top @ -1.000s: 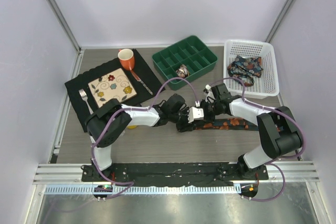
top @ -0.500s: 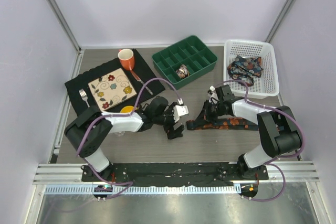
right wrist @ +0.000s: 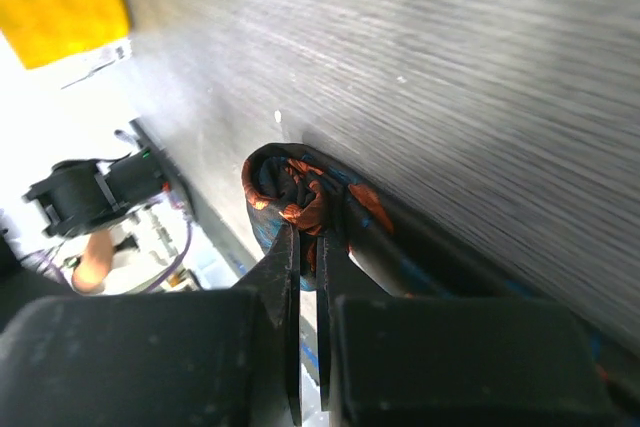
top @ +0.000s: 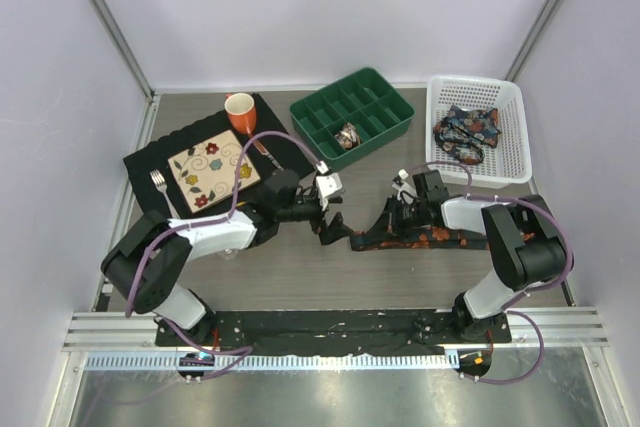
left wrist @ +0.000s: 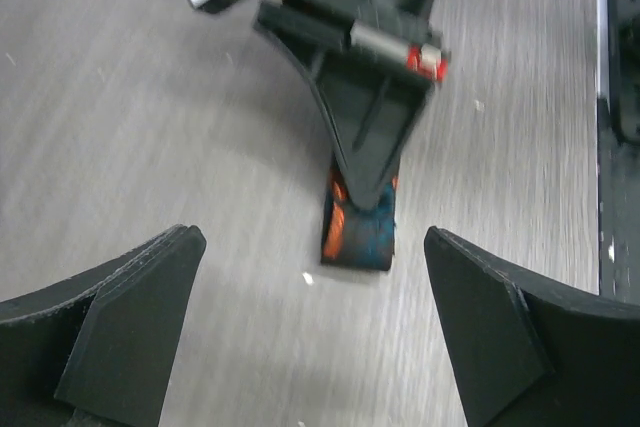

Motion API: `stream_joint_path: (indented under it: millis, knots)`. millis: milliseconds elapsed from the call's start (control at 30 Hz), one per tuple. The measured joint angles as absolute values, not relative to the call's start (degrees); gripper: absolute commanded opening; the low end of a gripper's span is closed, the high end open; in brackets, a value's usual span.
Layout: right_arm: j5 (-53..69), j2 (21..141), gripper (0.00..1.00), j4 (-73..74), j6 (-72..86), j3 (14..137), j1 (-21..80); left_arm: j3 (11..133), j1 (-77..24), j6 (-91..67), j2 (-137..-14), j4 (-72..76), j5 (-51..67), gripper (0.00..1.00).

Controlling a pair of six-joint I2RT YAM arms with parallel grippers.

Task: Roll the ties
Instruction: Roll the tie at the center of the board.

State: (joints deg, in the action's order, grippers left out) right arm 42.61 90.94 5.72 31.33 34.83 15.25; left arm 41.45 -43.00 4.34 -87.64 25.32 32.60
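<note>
**Right gripper pinched on tie end, left gripper open**

The flat tie [top: 440, 238] lies as a strip on the right half of the table. It runs from near the middle toward the right edge, closer to the near edge than the far one. Its inner end is curled into a small loop. The right gripper [right wrist: 308, 267] has its fingers pressed together on that curl.

The left gripper [top: 333, 226] is just beside the tie's tip on the middle side — fingers spread wide, holding nothing.

A bundled tie [top: 467, 129] sits in the white basket [top: 512, 137] at the far right corner. A coiled tie [top: 348, 135] sits in a near-side compartment of the green tray [top: 372, 83] by the far edge.
</note>
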Motion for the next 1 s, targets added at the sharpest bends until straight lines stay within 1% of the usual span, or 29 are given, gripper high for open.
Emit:
stream_joint_path:
  millis: [100, 333, 533, 733, 800, 833, 1000]
  knots:
    - [46.5, 92.7, 0.01, 0.3, 32.9, 32.8, 15.3, 36.4, -42.7, 4.5, -86.8, 27.7, 33.9, 0.99]
    - [53.0, 97.9, 0.01, -8.6, 35.5, 31.2, 16.5, 28.0, -42.9, 6.8, -87.4, 34.5, 37.6, 0.91]
    - [53.6, 98.4, 0.01, -9.7, 35.9, 30.9, 16.6, 28.1, -43.2, 8.4, -95.1, 40.9, 39.7, 0.86]
    - [52.8, 97.8, 0.01, -9.0, 35.9, 31.0, 16.7, 30.9, -44.4, 7.9, -102.4, 45.6, 40.2, 0.84]
    - [52.6, 97.7, 0.01, -8.8, 35.8, 31.0, 16.7, 31.9, -45.2, 7.7, -103.7, 46.8, 40.0, 0.81]
    - [52.6, 97.7, 0.01, -8.8, 35.8, 31.0, 16.7, 32.3, -45.8, 7.7, -104.0, 47.3, 39.5, 0.76]
    - [52.5, 97.7, 0.01, -8.4, 35.6, 31.2, 16.7, 32.8, -48.9, 8.0, -104.7, 48.3, 36.4, 0.56]
